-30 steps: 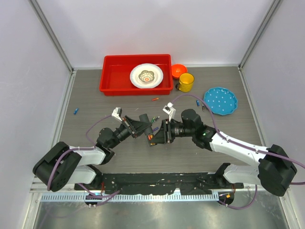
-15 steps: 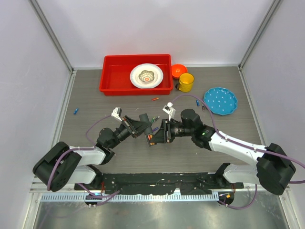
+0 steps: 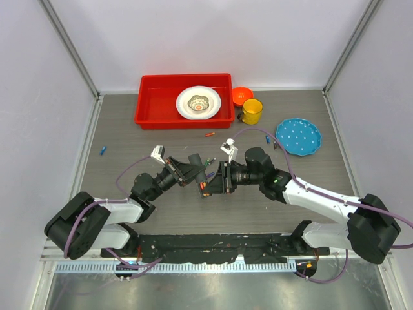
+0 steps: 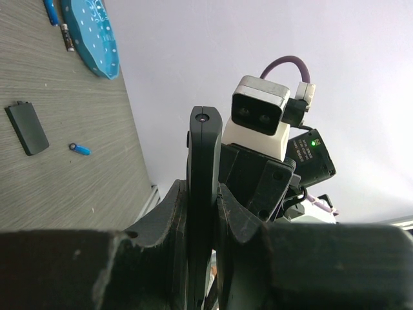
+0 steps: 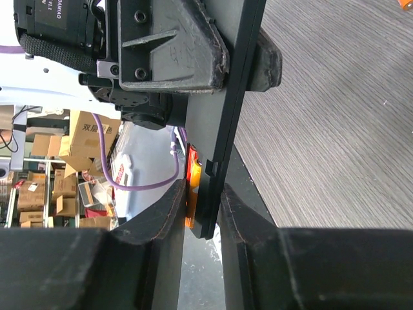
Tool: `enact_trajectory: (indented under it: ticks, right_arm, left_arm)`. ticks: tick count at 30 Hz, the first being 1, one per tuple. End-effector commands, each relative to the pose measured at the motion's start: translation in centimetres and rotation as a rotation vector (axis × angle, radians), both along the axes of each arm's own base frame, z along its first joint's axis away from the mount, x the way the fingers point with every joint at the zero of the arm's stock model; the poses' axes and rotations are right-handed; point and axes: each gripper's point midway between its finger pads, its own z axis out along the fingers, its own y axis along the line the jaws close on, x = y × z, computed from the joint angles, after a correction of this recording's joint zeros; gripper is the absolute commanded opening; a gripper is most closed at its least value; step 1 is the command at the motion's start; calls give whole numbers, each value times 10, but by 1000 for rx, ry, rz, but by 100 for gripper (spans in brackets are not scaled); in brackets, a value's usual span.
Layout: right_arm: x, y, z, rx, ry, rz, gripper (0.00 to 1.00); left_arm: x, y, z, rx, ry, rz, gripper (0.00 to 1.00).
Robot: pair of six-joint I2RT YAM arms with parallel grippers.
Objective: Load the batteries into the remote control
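1. Far left, one blue battery (image 3: 102,151) lies loose on the table (image 3: 116,123), well apart from the work; not yet used
2. Left gripper (image 3: 188,169) is clamped on the remote (image 4: 204,161), which is held up off the table between the two arms, mid-table
3. An orange battery (image 5: 191,184) sits in the slot at the remote's right-arm end. I judge one cell is in or nearly in. I cannot tell if a second is seated, as the slot is partly hidden by the gripper
4. Right gripper (image 5: 205,213) is closed on the other end of the remote, one pad lying against the orange battery; reads to me as pressing it home
5. A red battery (image 3: 209,134) lies on the table beyond the grippers, a likely next cell
6. The cover (image 4: 26,128) is off, flat on the table out toward the plate (image 4: 93,39), with more loose cells beside that plate
7. Left to do, as I judge it: confirm the seat, load any remaining cell, fetch and fit the cover
8. Long axis runs from the left gripper to the right gripper, mostly front to back, the right-arm end nearer the bases
9. The remote is held roughly flat and both wrist views see its thin side. The slot face looks turned up, but I am not sure
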Motion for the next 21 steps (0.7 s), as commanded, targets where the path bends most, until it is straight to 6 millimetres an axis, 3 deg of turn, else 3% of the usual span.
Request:
enact_trajectory:
  ticks: [1,2,3,8,13,21]
  right_arm:
    - [14,2,10,25,-42,-46,17]
    - [13,3,14,38,-46,-41,28]
    - [13,3,16,44,-38,-42,33]
    - [13,3,25,58,-43,-41,45]
    - [12,3,32,64,-44,-42,50]
    - [10,-4,31,56,-41,-34,48]
  left_arm:
    - [-28,4,63,-162,-230,-62,0]
    - [-28,4,62,-160,-231,-62,0]
    - [-28,4,62,-160,-233,-61,0]
    - [-26,3,58,-149,-227,-53,0]
    - [-24,3,55,-142,-219,-47,0]
    - [-23,5,55,-142,-222,-32,0]
